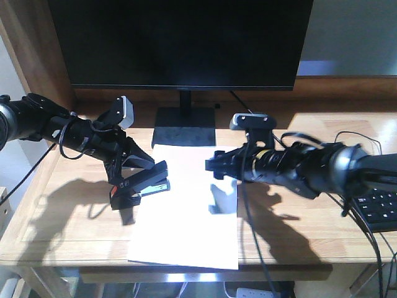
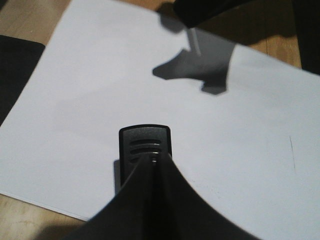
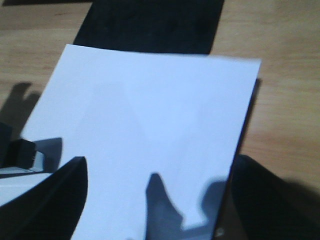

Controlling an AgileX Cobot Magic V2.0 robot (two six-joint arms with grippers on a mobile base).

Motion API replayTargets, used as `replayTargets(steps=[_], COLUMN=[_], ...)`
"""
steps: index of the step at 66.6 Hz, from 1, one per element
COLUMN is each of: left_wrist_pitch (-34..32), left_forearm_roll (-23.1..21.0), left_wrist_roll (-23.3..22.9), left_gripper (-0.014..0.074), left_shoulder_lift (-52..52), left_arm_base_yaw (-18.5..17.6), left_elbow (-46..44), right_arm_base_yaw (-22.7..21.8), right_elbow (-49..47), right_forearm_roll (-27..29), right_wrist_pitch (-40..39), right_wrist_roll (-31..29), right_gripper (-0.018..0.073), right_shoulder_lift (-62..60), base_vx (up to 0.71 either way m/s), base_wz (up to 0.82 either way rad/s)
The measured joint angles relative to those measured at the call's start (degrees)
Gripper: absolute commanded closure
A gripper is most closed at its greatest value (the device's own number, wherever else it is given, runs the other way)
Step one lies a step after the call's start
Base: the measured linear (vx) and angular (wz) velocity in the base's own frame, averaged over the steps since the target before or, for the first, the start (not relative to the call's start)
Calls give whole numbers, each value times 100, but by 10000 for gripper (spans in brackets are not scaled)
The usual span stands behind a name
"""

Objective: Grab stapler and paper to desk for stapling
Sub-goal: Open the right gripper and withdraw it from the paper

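The white paper [image 1: 189,217] lies flat on the light-wood desk [image 1: 68,217], in front of the monitor's foot. My left gripper [image 1: 132,181] is shut on the black stapler [image 1: 146,182], which has an orange-red patch. The stapler's nose reaches over the paper's left edge. In the left wrist view the stapler [image 2: 145,142] pokes out past my shut left gripper [image 2: 155,167] above the paper [image 2: 100,95]. My right gripper [image 1: 214,164] hovers open over the paper's right side. Its wrist view shows the right gripper [image 3: 160,167] with its jaws wide apart, the paper [image 3: 150,110] below and the stapler [image 3: 22,155] at the left.
A black monitor [image 1: 180,43] on a square foot [image 1: 185,127] stands at the back of the desk. A black keyboard [image 1: 379,208] lies at the right edge, with cables around the right arm. The paper's front edge reaches over the desk's front rim [image 1: 205,273].
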Motion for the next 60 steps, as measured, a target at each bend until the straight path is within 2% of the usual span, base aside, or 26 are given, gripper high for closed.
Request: replayTargets(steps=[10,22,38,60], left_wrist_pitch=[0,0,0,0], left_forearm_roll=[0,0,0,0], left_wrist_roll=[0,0,0,0], left_gripper=[603,603,603,603], left_shoulder_lift=[0,0,0,0], left_arm_base_yaw=[0,0,0,0], left_elbow=[0,0,0,0], right_arm_base_yaw=[0,0,0,0], right_elbow=[0,46,471,1676], right_forearm_roll=[-1,-1,-244,-706], right_wrist_pitch=[825,1545,1772,1811], right_wrist_roll=[-704,-1122,-1223,-1240], right_gripper=[-5,-5,-5,-5], right_shoulder_lift=[-688,-1777,-3647,-6534], base_vx=[0,0,0,0], base_wz=[0,0,0,0])
